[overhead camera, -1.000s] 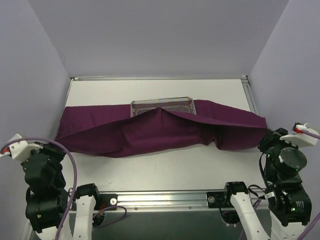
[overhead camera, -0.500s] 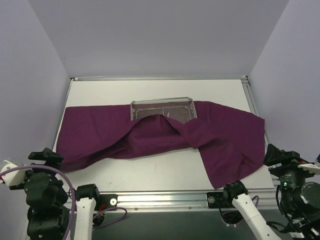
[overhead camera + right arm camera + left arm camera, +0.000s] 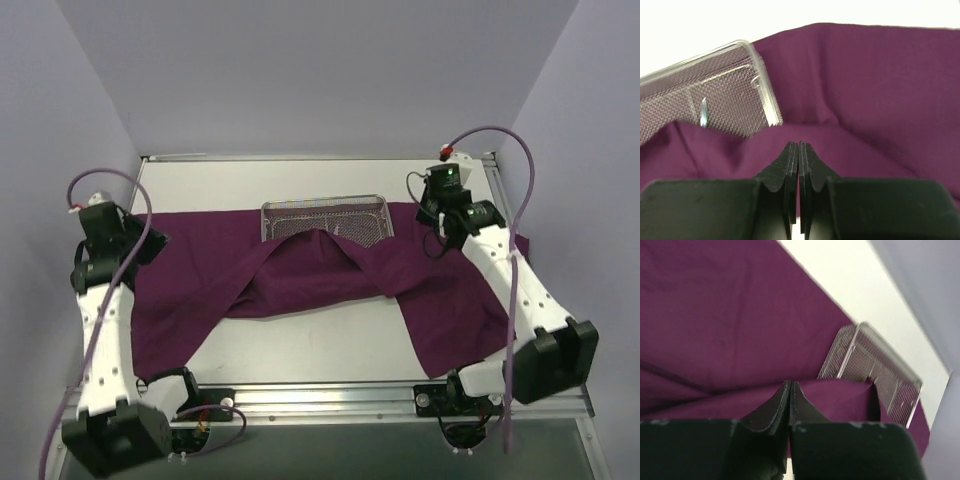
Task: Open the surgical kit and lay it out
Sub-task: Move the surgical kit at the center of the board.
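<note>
Tray on cloth wrap, far-centre of table — wrap overlaps its near edge.

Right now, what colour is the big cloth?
The cloth is dark purple, clearest in the top external view.

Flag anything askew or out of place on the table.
The purple cloth is not laid flat: a fold peaks up over the near edge of the wire tray, covering part of it, and the rest lies rumpled and uneven.
</note>
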`<move>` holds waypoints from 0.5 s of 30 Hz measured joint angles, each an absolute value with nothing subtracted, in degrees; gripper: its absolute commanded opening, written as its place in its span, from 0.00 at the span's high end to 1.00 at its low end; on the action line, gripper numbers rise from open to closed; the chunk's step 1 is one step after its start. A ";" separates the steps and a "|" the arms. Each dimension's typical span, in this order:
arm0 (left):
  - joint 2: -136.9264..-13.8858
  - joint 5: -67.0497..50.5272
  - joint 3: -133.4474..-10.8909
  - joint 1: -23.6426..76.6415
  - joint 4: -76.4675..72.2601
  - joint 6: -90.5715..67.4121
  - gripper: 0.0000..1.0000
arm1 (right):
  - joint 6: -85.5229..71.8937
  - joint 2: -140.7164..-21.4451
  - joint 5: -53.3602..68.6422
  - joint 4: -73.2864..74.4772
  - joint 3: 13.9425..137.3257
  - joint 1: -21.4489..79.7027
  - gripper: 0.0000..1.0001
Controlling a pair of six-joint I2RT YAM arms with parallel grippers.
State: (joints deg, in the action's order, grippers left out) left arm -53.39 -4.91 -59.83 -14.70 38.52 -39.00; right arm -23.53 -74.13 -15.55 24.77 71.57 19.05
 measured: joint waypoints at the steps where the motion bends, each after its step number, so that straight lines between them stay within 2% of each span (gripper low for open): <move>1: -58.83 -7.84 -61.14 -14.70 38.17 -38.79 0.98 | -23.79 -77.21 -12.43 23.42 72.10 16.69 1.00; 5: -74.56 -15.14 -65.71 -14.59 38.57 -37.32 0.98 | -24.21 -87.44 -2.87 20.71 74.28 4.19 1.00; 8: -82.32 -16.84 -69.47 -14.57 40.07 -36.58 0.98 | -24.14 -95.20 2.59 19.66 76.07 -1.45 1.00; 15: -98.80 -14.76 -82.26 -14.02 45.15 -33.65 0.98 | -22.50 -107.81 8.67 20.49 78.39 -6.22 1.00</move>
State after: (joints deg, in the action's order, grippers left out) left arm -98.80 -14.76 -82.26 -14.02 45.15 -33.65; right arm -22.50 -107.81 8.67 20.49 78.39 -6.22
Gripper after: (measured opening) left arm 0.031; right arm 0.027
